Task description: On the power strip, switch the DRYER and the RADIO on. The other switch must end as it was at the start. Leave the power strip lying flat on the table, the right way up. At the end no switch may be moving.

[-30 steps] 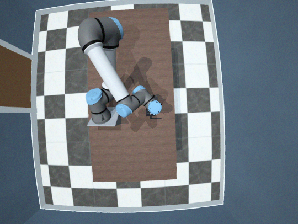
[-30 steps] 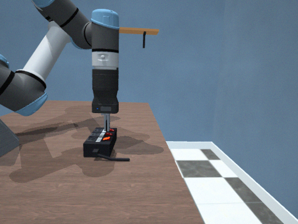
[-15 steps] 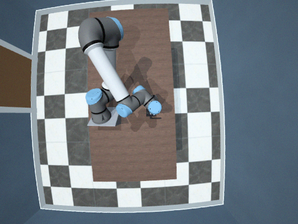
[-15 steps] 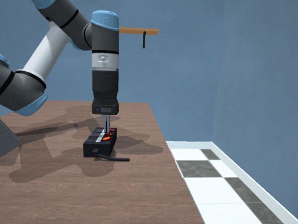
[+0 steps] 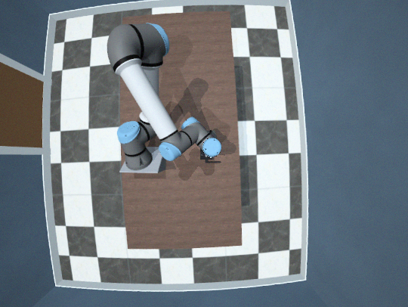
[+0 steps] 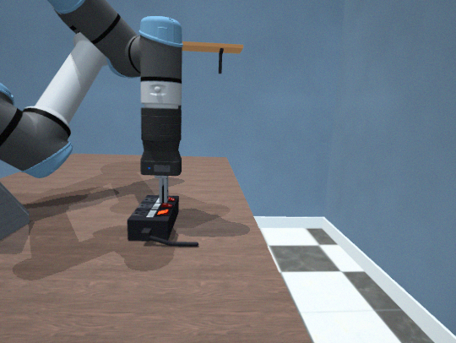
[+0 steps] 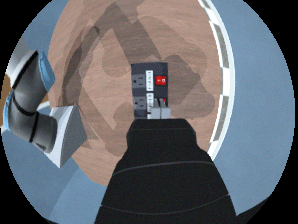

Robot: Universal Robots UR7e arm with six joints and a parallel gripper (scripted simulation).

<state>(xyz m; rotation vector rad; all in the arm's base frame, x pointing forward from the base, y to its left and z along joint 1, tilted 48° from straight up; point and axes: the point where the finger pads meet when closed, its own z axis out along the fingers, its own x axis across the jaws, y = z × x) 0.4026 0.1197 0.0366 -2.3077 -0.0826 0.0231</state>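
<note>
A black power strip (image 6: 145, 224) (image 7: 141, 84) lies flat and the right way up on the wooden table (image 6: 211, 279) (image 5: 181, 212). A row of red rocker switches (image 6: 161, 213) runs along its right side, beside white labels that I cannot read. A short black cable (image 6: 175, 242) leaves its near end. My gripper (image 6: 162, 199) (image 7: 158, 104) is shut with nothing between the fingers. It points straight down and its tips touch the strip's top at the middle switch. In the wrist view one red switch (image 7: 161, 82) shows beyond the fingers. From above, the wrist (image 5: 211, 147) hides most of the strip.
The arm's base stands on a grey plate (image 5: 151, 166) at the table's left edge. The table's right edge (image 6: 253, 220) runs close to the strip, with checkered floor (image 6: 338, 287) below. An orange shelf with a black hook (image 6: 219, 59) hangs high behind.
</note>
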